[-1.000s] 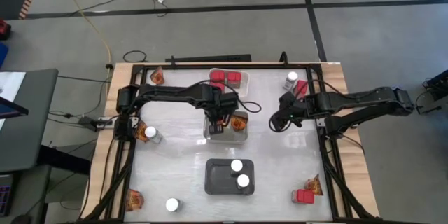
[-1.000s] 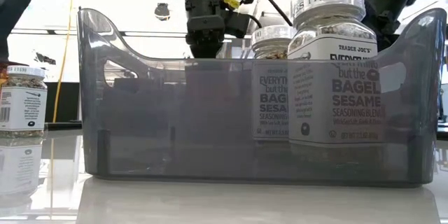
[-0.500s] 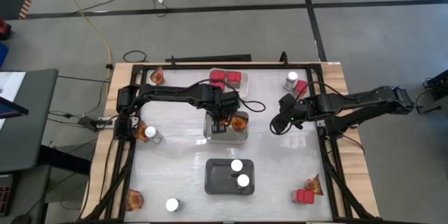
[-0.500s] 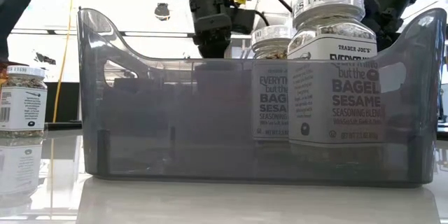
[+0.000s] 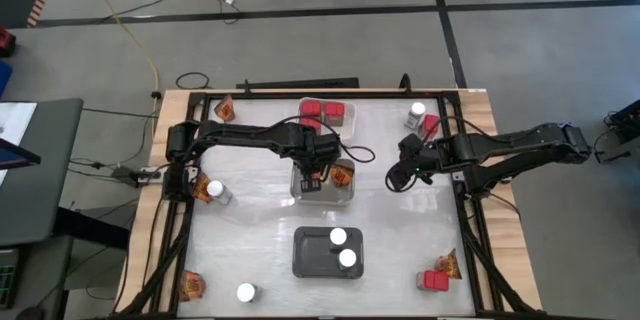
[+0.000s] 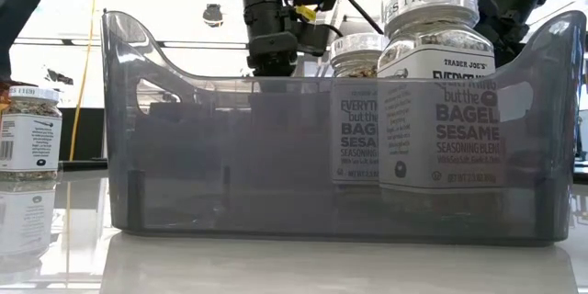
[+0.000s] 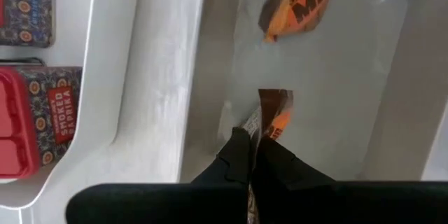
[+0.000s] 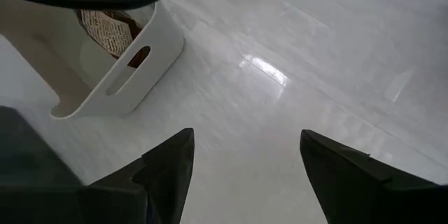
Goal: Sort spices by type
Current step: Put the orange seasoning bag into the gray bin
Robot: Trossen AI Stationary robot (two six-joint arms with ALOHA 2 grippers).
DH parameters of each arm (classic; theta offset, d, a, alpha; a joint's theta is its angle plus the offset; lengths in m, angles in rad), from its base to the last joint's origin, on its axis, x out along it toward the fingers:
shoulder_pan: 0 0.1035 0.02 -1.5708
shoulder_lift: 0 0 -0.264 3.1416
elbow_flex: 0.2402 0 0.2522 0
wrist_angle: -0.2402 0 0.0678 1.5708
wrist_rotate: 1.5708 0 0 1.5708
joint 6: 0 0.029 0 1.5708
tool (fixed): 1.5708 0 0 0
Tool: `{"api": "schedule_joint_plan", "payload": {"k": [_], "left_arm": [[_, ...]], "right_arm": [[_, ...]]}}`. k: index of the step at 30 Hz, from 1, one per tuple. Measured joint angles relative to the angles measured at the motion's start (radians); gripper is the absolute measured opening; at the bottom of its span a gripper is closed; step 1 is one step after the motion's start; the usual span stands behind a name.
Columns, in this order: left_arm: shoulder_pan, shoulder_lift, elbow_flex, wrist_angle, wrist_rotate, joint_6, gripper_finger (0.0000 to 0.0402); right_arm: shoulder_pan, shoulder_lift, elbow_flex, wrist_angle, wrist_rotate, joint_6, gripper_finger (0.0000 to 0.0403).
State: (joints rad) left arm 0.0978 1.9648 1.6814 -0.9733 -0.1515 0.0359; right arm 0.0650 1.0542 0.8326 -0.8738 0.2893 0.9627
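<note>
The left gripper (image 5: 313, 172) hangs over the clear tray (image 5: 300, 193) at mid-table, and its jaws are clamped tight on an orange-brown crinkly packet (image 7: 269, 119), whose free end pokes out just past the fingertips (image 7: 238, 143) in the left wrist view. A second packet (image 7: 297, 0) lies flat on the tray floor further ahead of those jaws, apart from the held one. Off to one side of the jaws sits the white tray (image 7: 164, 77) with red boxy containers (image 7: 38, 122) inside, one labelled smoked paprika. From above, that white tray (image 5: 349, 118) shows just beyond the clear tray, red containers (image 5: 312, 114) packed in it. The right gripper (image 5: 399, 173) waits near the table's right side, jaws spread wide and gripping nothing; bare white tabletop (image 8: 294, 105) lies between its fingers (image 8: 171, 164), with the clear tray's handled end (image 8: 133, 56) ahead and off to one side. In the low view the dark grey tray (image 6: 184, 147) fills the foreground, holding 2 jars with round white lids (image 6: 436, 83), well below and nearer the camera than the left arm. Around the table edges, more spices lie unsorted: a jar (image 5: 246, 292) and packet (image 5: 192, 283) at the near left corner, a red container (image 5: 433, 280) with a packet at the near right, and a jar (image 5: 417, 112) at the far right.
</note>
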Motion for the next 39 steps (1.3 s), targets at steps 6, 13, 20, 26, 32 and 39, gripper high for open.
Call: {"api": "schedule_joint_plan", "payload": {"k": [6,13,20,26,32,39], "left_arm": [[0.005,0.000,0.000,0.005,-0.014,-0.058,0.0001],[0.018,0.000,0.000,0.004,-0.018,-0.123,0.0001],[0.020,0.000,0.003,0.000,-0.018,-0.144,0.0001],[0.021,0.000,0.040,-0.002,-0.017,-0.149,0.0001],[0.021,-0.001,0.045,-0.039,-0.005,-0.149,0.0001],[0.021,-0.001,0.045,-0.049,0.017,-0.157,0.0001]], "right_arm": [[0.000,0.000,0.000,0.000,0.000,0.000,0.0286],[0.000,0.000,0.000,0.000,0.000,0.000,0.0286],[0.000,0.000,0.000,0.000,0.000,0.000,0.0286],[0.000,0.000,0.000,0.000,0.000,0.000,0.0286],[0.000,0.000,0.000,0.000,0.001,0.013,0.0286],[0.000,0.000,0.000,0.000,0.001,0.016,0.0286]]}}
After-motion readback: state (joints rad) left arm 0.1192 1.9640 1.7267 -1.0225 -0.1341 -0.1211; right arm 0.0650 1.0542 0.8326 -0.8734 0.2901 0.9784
